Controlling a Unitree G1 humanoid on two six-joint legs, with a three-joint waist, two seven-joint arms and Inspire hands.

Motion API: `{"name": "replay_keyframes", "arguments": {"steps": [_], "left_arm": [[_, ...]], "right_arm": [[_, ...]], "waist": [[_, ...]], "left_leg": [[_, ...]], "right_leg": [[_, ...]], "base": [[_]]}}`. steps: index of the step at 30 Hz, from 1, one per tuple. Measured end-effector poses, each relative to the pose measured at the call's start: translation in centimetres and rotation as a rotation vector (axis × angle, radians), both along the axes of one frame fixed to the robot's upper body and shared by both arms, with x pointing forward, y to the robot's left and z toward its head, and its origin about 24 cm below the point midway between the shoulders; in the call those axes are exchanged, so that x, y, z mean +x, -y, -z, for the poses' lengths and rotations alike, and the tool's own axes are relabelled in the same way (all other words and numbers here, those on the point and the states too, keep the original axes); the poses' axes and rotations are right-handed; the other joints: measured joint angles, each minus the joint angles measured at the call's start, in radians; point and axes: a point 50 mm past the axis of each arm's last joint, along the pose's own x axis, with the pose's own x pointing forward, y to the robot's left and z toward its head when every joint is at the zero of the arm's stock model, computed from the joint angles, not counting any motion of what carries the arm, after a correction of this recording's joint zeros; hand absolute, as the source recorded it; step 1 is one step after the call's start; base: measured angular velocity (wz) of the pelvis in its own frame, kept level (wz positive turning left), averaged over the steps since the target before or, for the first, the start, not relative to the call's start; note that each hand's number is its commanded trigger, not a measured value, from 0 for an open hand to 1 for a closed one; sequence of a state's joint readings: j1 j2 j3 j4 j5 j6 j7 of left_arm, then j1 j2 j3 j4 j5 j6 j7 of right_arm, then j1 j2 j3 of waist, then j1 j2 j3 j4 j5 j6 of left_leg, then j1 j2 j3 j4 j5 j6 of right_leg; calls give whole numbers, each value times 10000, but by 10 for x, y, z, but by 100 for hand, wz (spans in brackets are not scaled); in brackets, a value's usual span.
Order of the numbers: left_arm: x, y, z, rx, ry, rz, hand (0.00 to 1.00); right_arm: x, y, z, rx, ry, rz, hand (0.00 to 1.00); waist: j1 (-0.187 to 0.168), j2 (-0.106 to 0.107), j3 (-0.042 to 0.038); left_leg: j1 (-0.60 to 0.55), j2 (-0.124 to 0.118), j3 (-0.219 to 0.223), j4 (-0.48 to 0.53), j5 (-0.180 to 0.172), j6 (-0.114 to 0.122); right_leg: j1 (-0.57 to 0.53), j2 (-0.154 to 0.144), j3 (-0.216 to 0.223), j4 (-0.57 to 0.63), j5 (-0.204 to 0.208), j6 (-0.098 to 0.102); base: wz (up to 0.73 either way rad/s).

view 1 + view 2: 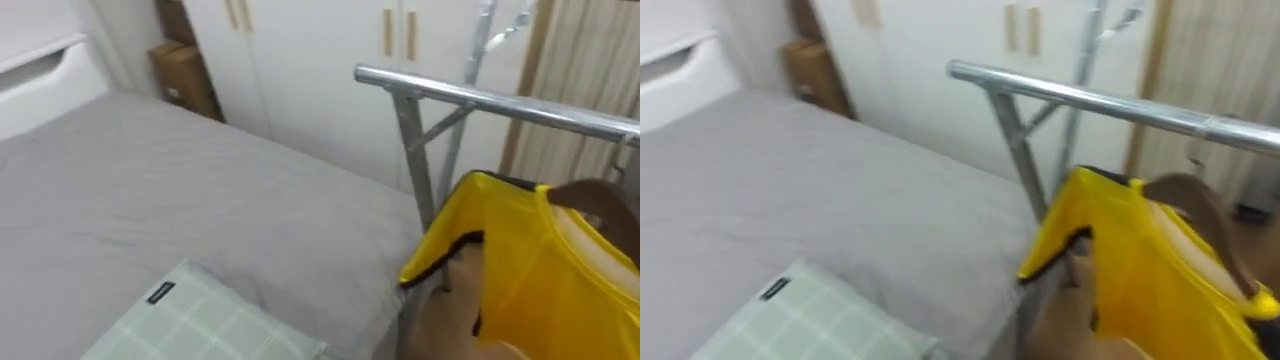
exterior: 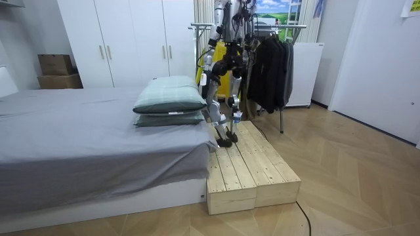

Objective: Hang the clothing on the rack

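We see yellow shirt (image 1: 530, 275) on hanger (image 1: 592, 195), just under rail (image 1: 480, 97), long axis along it; robot hand state: can't tell.

Bright yellow garment (image 1: 535, 275) with dark trim along its edge, draped on a brown hanger (image 1: 592, 196). One shoulder peaked up, cloth falling slack below. Sitting just under the silver rail (image 1: 500, 101) of the rack, close but apart; hook impossible to make out.

Upright, both arms (image 2: 209, 62) bent, fwd.
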State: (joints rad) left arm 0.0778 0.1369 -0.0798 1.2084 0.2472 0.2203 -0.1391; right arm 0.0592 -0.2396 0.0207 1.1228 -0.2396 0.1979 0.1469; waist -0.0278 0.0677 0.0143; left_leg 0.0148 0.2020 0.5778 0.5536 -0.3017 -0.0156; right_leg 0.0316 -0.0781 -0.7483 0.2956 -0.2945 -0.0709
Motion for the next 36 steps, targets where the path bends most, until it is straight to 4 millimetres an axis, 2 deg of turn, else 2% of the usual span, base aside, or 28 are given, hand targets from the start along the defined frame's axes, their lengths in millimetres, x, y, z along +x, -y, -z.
{"name": "replay_keyframes", "arguments": {"steps": [2,3,5,6,7,8,9,10,11,12,13,14,15,16,17,18,19,23,27,32,36], "left_arm": [[1,0,0,12,45,34,0],[1,0,0,7,41,33,0],[0,1,0,-3,34,11,0],[-1,1,0,-3,28,13,0],[-3,0,1,9,-71,-1,0],[-4,-3,0,93,-130,6,0],[-5,-6,0,166,-136,-1,0],[-7,-12,-1,280,-154,1,0],[-10,-15,-2,353,-254,-35,0],[-13,-17,-2,383,-326,-53,0],[-17,-19,-2,457,-460,-73,0],[-17,-21,-2,552,-445,-125,0],[-18,-22,-3,583,-437,-221,0],[-20,-23,-3,627,-473,-359,0],[-23,-25,-3,700,-537,-508,0],[-26,-28,-4,752,-575,-656,0],[-30,-29,-4,801,-674,-878,0],[-40,-32,-5,890,-925,-1172,0],[-44,-30,-5,838,-956,-1350,0],[-45,-28,-4,792,-943,-1532,0],[-36,-29,-4,782,-550,-1369,0]], "right_arm": [[0,0,0,-51,-122,-296,0],[-1,0,0,-40,-148,-291,0],[-4,1,1,-66,-250,-207,0],[-4,2,0,-78,-244,-141,0],[-4,3,0,-86,-193,-22,0],[-2,2,0,-77,-69,29,0],[-1,2,0,-72,13,31,0],[0,-1,1,46,155,35,0],[1,-6,2,189,253,4,0],[1,-9,3,256,262,31,0],[-1,-13,4,370,261,149,0],[-3,-16,5,469,262,218,0],[-3,-17,6,497,275,254,0],[-1,-18,6,562,355,364,0],[-1,-21,6,658,427,487,0],[-1,-23,7,728,444,590,0],[-5,-25,8,807,406,797,0],[-6,-24,8,800,460,846,0],[-5,-24,8,719,558,929,0],[-4,-25,8,814,742,890,0],[-7,-26,8,972,840,1224,0]], "waist": [[32,-33,19],[26,-43,25],[7,-77,28],[-16,-97,28],[-61,-155,11],[-188,-303,-3],[-202,-449,37],[-179,-615,-6],[-189,-761,-59],[-190,-777,-81],[-214,-805,-135],[-205,-851,-161],[-189,-853,-160],[-211,-844,-163],[-198,-897,-156],[-198,-951,-177],[-247,-936,-239],[-14,-878,-196],[70,-849,-141],[60,-873,-111],[48,-910,-93]], "left_leg": [[394,-409,-69,-958,-113,-156],[499,-505,-72,-1212,-124,-146],[706,-1005,-217,-2260,-138,-84],[772,-1128,-281,-2522,-132,1],[872,-1154,-441,-2892,-126,-22],[802,-1144,-624,-2974,-138,-57],[790,-1170,-796,-2964,-121,-27],[762,-1277,-1265,-2955,-87,92],[763,-1366,-1738,-2938,-41,226],[769,-1395,-2012,-2932,-15,282],[813,-1412,-2608,-2876,4,379],[745,-1414,-3132,-2778,0,439],[728,-1414,-3363,-2770,14,464],[684,-1430,-3801,-2767,54,515],[652,-1486,-4166,-2778,71,518],[655,-1544,-4342,-2774,71,518],[672,-1625,-4749,-2808,79,497],[564,-1610,-5309,-2851,116,411],[458,-1610,-5442,-2874,135,382],[460,-1609,-5551,-2953,141,371],[462,-1613,-5663,-2960,156,342]], "right_leg": [[49,-149,-1065,157,-90,46],[51,-194,-1334,208,-112,80],[34,-466,-2253,695,-162,169],[21,-572,-2355,929,-194,227],[-44,-818,-2359,1483,-254,332],[-139,-1039,-1938,1958,-254,333],[-177,-1091,-1440,2105,-251,337],[-284,-1089,-156,2281,-247,336],[-307,-1026,881,2413,-155,342],[-305,-965,1383,2468,-78,396],[-333,-738,2365,2409,38,453],[-322,-481,3417,1980,147,648],[-324,-385,3856,1639,209,731],[-325,-219,4531,822,525,887],[-289,-106,5213,-74,1188,934],[-232,-55,5515,-427,1536,1137],[89,21,5623,-606,1619,1281],[408,137,5460,-982,1653,1291],[402,160,5493,-1108,1640,1300],[382,205,5851,-1114,1623,1302],[445,213,5831,-1118,1520,1299]], "base": [[137],[133],[132],[135],[143],[142],[126],[114],[112],[126],[128],[126],[119],[109],[104],[105],[91],[46],[11],[2],[9]]}}
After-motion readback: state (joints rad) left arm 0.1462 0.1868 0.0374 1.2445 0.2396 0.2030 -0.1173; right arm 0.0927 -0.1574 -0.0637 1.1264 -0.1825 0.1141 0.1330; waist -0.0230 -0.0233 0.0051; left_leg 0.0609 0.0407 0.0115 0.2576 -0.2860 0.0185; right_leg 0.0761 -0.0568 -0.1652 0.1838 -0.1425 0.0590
